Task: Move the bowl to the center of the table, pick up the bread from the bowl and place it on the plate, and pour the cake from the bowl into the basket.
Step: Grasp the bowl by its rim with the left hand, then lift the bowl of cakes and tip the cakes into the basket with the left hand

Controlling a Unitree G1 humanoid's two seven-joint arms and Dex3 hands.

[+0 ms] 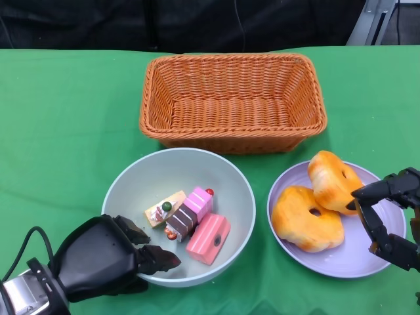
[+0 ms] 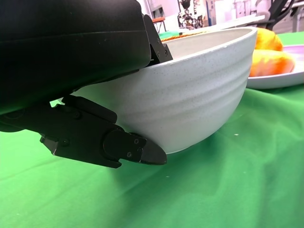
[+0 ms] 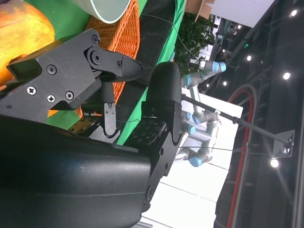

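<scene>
Bowl [image 1: 131, 180], pale grey-green and faintly ribbed on its outer wall, sits on the green cloth [image 1: 65, 111] just in front of the woven orange basket [image 1: 233, 102], holding three small cake pieces [image 1: 190, 220] in cream, chocolate-and-pink and plain pink. The left hand [image 1: 108, 256] is open around its near rim, fingers hooked over the lip and another near the outside wall low down. Beside it the lilac plate [image 1: 387, 223] carries two glossy golden bread rings [image 1: 318, 203], and the right hand [image 1: 387, 220] hovers at the plate's far edge, fingers nearly closed and seemingly holding nothing, though the wrist view is crowded.
</scene>
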